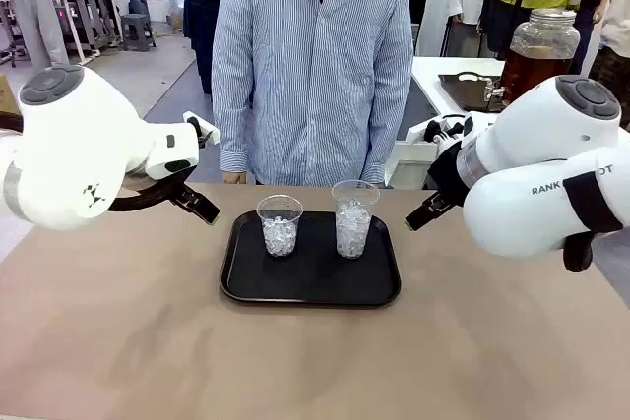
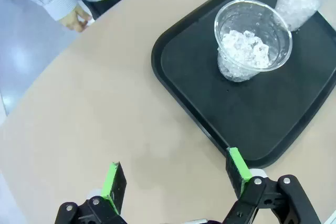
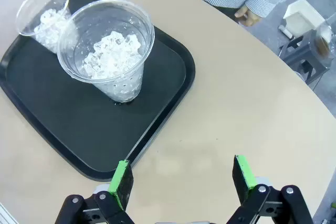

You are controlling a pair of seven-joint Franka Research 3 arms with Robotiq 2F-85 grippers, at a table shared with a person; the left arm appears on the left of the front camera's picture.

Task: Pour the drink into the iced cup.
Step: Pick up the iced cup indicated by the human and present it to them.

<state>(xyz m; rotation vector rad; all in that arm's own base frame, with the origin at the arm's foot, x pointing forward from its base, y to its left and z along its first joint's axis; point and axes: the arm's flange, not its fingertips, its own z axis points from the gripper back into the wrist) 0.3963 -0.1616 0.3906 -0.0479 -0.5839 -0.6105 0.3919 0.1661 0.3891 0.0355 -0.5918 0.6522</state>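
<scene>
Pouring is not yet beginning: the shorter cup [image 1: 280, 226] and the taller cup [image 1: 352, 218] are standing side by side on the black tray [image 1: 246, 282], each holding only ice [image 1: 280, 236] and no liquid. The drink [image 1: 530, 74] is sitting amber-brown in a glass jar [image 1: 541, 38] on a far table [image 1: 443, 68] behind the right arm [image 1: 551, 174]. The left gripper [image 2: 175, 169] and right gripper [image 3: 182, 171] are hovering wide and empty over the surface [image 1: 118, 341], one at each side of the tray

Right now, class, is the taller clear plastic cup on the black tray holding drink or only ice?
Only ice: the taller clear plastic cup shows white ice pieces, no amber liquid.
</scene>
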